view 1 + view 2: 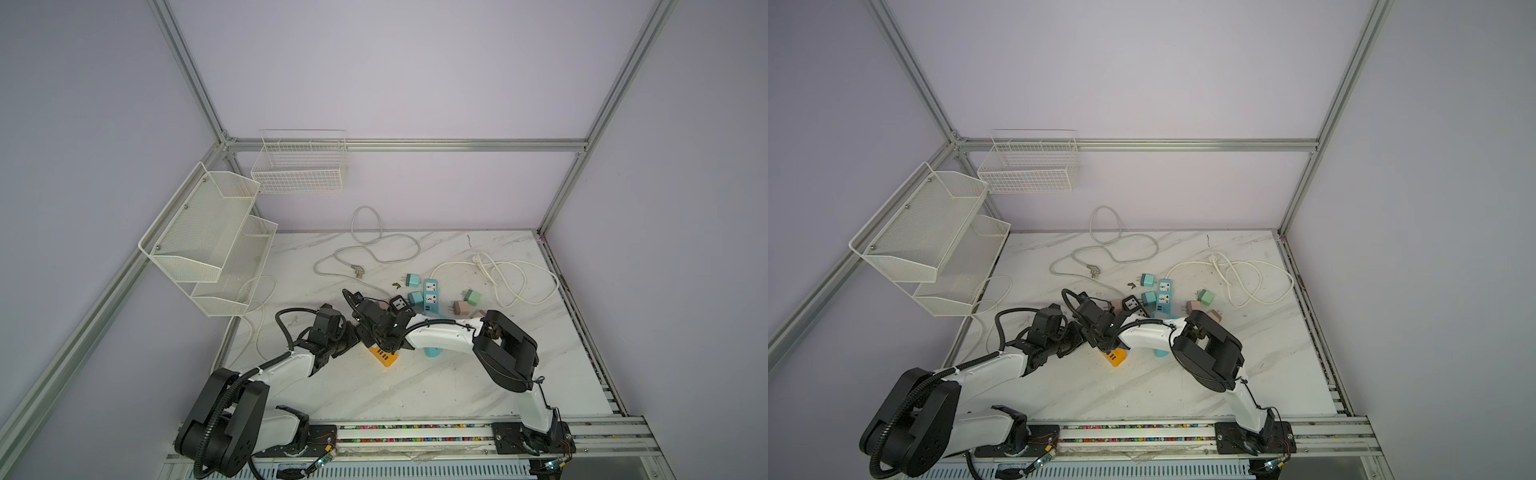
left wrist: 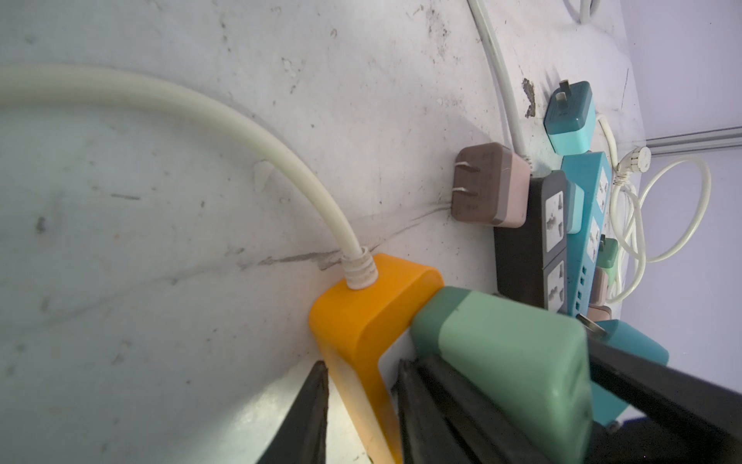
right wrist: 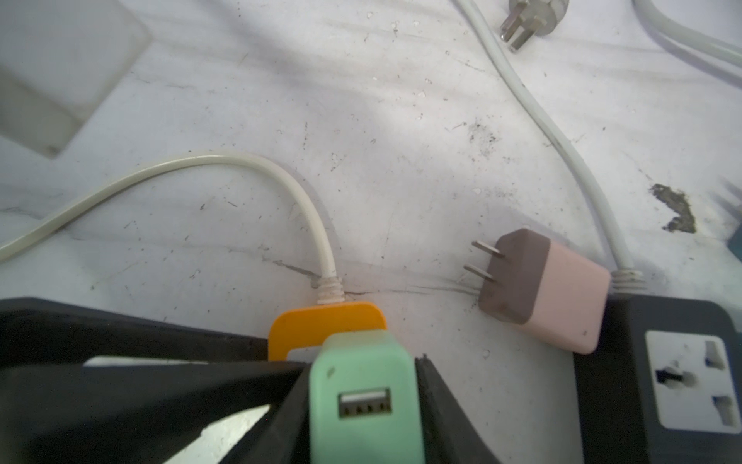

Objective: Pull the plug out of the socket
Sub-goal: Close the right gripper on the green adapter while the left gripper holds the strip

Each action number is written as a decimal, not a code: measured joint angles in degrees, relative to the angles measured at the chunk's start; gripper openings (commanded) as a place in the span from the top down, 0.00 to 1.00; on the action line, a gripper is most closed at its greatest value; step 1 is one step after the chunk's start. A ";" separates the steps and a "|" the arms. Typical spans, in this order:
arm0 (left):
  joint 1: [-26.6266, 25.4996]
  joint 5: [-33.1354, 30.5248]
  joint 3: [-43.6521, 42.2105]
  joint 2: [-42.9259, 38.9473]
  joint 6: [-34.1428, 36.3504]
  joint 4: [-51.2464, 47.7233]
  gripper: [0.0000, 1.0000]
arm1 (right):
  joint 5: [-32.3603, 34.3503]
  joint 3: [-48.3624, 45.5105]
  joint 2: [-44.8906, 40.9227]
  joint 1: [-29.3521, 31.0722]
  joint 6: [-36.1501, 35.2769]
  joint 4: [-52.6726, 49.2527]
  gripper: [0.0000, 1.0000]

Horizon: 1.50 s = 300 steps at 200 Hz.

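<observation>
The arms point(image 1: 440, 336) wear white shells, bulky black joints point(image 1: 505, 353) and ribbed black cables point(image 1: 224, 399).

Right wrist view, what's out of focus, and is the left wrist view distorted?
Right wrist view: the green plug up close is soft, the pink plug sharper. Left wrist view: the table bulges with wide-angle distortion, with a bright patch beside the orange strip.

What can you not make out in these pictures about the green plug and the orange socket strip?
Prongs of the green plug: right wrist view, hidden by its own body; whether seated in the orange socket strip cannot be told.
Strip's sockets: both top views, the arms cover all but one end; left wrist view, bottom edge cuts it.
A top view: small dark item, too small to name.
</observation>
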 measured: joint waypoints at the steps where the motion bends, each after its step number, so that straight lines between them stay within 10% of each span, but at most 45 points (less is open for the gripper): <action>1: 0.00 0.00 0.00 0.00 0.00 0.00 0.71 | -0.02 0.00 0.00 -0.02 0.00 0.00 0.65; 300: -0.87 -2.47 -1.03 0.68 -0.57 2.05 0.72 | -5.64 -1.99 -0.96 -1.95 2.01 3.17 0.82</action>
